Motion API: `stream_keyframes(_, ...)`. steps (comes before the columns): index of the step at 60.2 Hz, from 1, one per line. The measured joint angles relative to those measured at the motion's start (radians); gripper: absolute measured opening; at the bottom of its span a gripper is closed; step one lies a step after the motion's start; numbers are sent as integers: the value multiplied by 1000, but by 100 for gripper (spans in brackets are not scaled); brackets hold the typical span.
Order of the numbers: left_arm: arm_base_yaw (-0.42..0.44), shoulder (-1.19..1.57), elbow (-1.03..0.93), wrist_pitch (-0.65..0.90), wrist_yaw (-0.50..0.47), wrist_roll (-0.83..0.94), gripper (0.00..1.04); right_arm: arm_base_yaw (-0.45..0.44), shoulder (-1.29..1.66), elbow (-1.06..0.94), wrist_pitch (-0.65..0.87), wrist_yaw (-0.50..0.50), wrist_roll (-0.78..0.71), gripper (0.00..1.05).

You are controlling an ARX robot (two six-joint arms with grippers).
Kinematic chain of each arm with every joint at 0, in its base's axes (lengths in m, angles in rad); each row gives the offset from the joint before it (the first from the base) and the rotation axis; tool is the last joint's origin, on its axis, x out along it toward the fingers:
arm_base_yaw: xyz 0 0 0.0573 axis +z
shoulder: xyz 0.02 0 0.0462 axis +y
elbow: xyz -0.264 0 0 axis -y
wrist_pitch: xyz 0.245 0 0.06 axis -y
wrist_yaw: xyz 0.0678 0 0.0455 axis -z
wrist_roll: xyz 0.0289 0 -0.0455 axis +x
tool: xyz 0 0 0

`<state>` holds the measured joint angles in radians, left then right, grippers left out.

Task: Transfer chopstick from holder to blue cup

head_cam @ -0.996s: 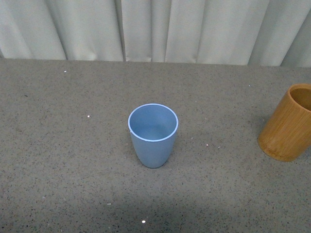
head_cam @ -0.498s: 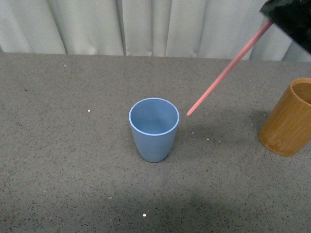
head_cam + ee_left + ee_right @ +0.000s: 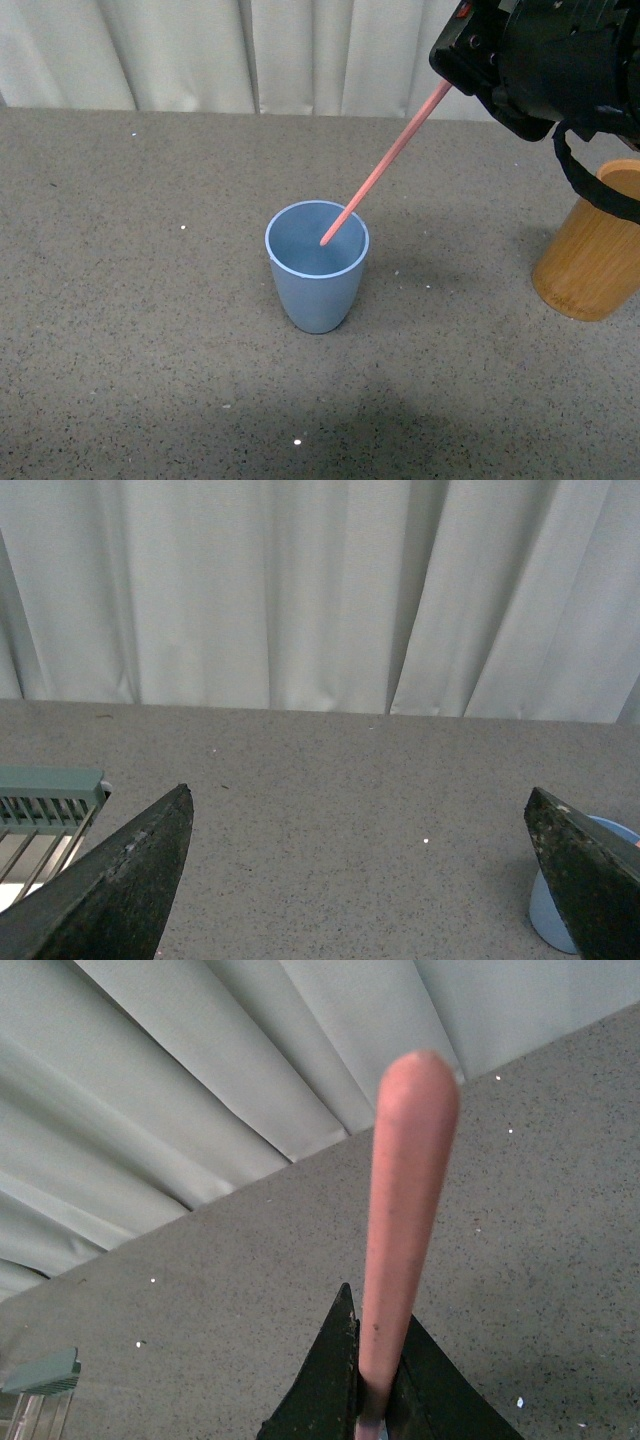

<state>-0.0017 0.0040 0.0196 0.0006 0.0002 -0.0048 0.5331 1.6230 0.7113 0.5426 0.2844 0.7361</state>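
Here, chopstick [image 3: 385,163] slanting, tip down over blue cup [image 3: 316,268]

Staged test setup, speckled grey tabletop [image 3: 130,330], plain white curtain [image 3: 180,50] backdrop

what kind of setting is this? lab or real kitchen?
Likely a staged lab tabletop: a bare grey speckled table backed by a plain white curtain, with only a blue cup, a bamboo holder, a green-edged rack and the chopstick laid out.

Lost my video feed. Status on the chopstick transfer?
Right gripper shut on chopstick, tip over blue cup mouth. Left gripper open, idle. Holder off to the side; nothing blocking.
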Motion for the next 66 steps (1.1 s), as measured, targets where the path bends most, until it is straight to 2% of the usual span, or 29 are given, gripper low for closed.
stream_keyframes(5, 0, 0, 0, 0, 0, 0, 98, 7, 8, 0, -15, 12, -7, 2)
stream_keyframes(7, 0, 0, 0, 0, 0, 0, 98, 10, 8, 0, -22, 15, -13, 6)
stream_keyframes(20, 0, 0, 0, 0, 0, 0, 98, 9, -1, -8, -50, 24, -12, 43)
stream_keyframes(28, 0, 0, 0, 0, 0, 0, 98, -18, -83, -57, -50, 49, -22, 70)
stream_keyframes(32, 0, 0, 0, 0, 0, 0, 98, -44, -123, -159, 183, 135, -198, 61)
stream_keyframes(35, 0, 0, 0, 0, 0, 0, 98, -90, -195, -262, 321, 103, -351, 52)
stream_keyframes(38, 0, 0, 0, 0, -2, 0, 98, -144, -291, -341, 338, 61, -463, 45)
stream_keyframes(40, 0, 0, 0, 0, -2, 0, 98, -207, -409, -415, 297, 4, -550, 38)
stream_keyframes(44, 0, 0, 0, 0, -2, 0, 98, -319, -620, -516, 161, -108, -630, 27)
stream_keyframes(48, 0, 0, 0, 0, -2, 0, 98, -456, -912, -609, -84, -242, -676, 15)
stream_keyframes(50, 0, 0, 0, 0, -1, 0, 98, -494, -1050, -632, -215, -256, -689, 10)
stream_keyframes(53, 0, 0, 0, 0, 0, 0, 98, -521, -1271, -664, -393, -264, -703, 1)
stream_keyframes(57, 0, 0, 0, 0, 1, 0, 98, -528, -1482, -694, -510, -280, -716, 1)
stream_keyframes(66, 0, -1, 0, 0, -1, 0, 98, -531, -1615, -705, -539, -287, -729, 1)
